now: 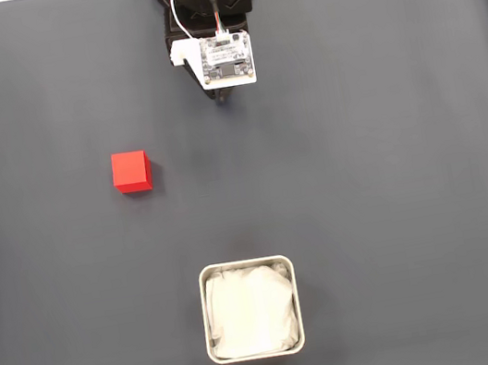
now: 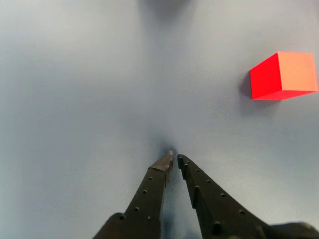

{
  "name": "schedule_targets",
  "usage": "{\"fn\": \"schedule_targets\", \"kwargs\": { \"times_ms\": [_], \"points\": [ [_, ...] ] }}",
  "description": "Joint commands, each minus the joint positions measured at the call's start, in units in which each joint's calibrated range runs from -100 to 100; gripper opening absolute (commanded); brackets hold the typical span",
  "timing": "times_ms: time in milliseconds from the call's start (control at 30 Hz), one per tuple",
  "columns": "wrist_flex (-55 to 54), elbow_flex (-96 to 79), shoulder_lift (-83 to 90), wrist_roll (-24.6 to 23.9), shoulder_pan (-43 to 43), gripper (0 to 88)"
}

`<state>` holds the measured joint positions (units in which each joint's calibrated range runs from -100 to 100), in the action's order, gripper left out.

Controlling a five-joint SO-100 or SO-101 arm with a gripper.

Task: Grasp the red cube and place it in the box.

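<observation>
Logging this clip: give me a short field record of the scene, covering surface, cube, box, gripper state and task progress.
surface: dark grey mat
cube: small bright red solid cube, resting on the mat, left of centre in the fixed view; right of the gripper in the wrist view
box: square silver-grey metal tin with wrinkly white lining, bottom centre in the fixed view, no cube inside
gripper: black two-finger gripper, fingers nearly closed, holding nothing, apart from the cube
arm: at the top centre of the fixed view
progress: cube not yet grasped

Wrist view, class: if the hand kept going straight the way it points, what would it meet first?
Probably only the bare grey table. The nearly shut hand points up the picture's middle, and the red cube sits well off to the right.
</observation>
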<state>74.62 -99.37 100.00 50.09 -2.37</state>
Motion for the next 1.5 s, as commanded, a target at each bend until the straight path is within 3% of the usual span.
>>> {"fn": "schedule_targets", "kwargs": {
  "times_ms": [0,100,233,433,600,800,1467],
  "points": [
    [1.28,-0.45,-0.09,-0.59,0.53,0.0],
    [-0.77,-0.45,-0.09,-0.68,0.53,0.0],
    [-11.18,1.01,-0.69,-1.76,0.53,0.0],
    [-23.15,17.8,-8.58,-1.95,2.16,0.0],
    [-21.34,38.24,-19.93,-1.76,2.66,0.0],
    [-11.51,55.48,-30.5,-1.17,2.52,0.0],
    [-3.06,73.73,-49.48,-1.32,-9.06,0.0]
  ]
}}
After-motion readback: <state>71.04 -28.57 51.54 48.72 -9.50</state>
